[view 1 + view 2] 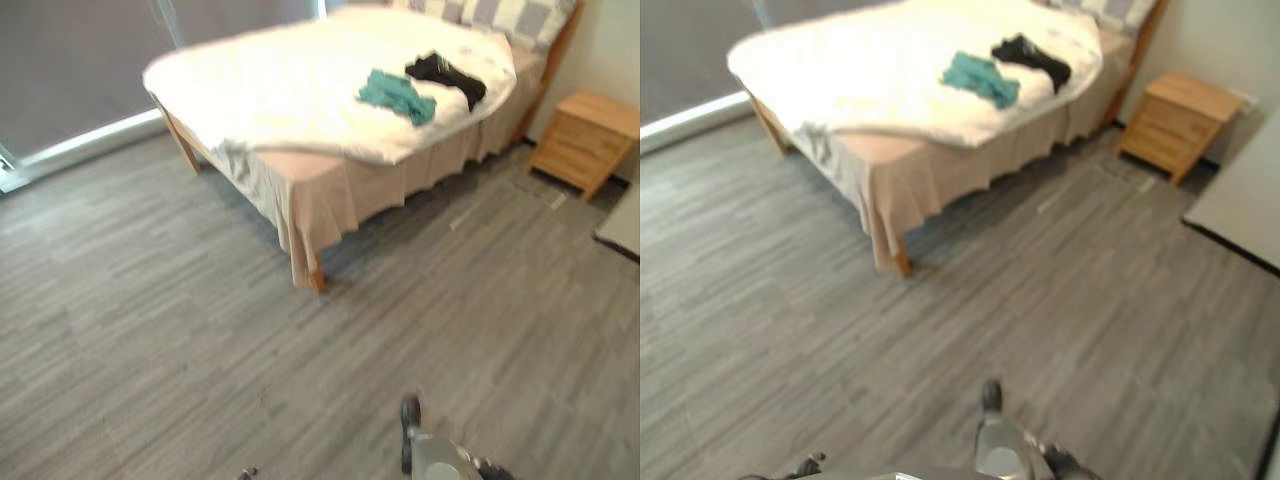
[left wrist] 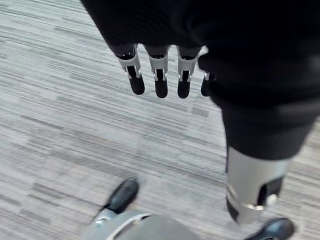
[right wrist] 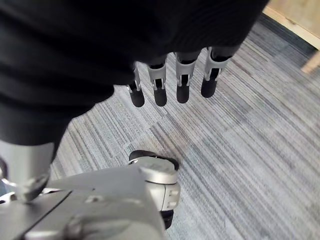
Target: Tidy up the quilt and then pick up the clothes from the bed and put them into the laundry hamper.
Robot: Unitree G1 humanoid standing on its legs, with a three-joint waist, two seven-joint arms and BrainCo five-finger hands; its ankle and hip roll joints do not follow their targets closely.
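Standing far from the bed (image 1: 330,190), both robot hands, left (image 2: 160,75) and right (image 3: 172,80), hang open; rushing over could bump its corner.

Bare grey wood-look floor (image 1: 200,350) lies between me and the white-quilted bed (image 1: 300,90); a light wooden nightstand (image 1: 585,140) flanks its right side.

A teal garment (image 1: 397,94) and a black garment (image 1: 447,76) lie side by side on the rumpled white quilt (image 1: 290,85).
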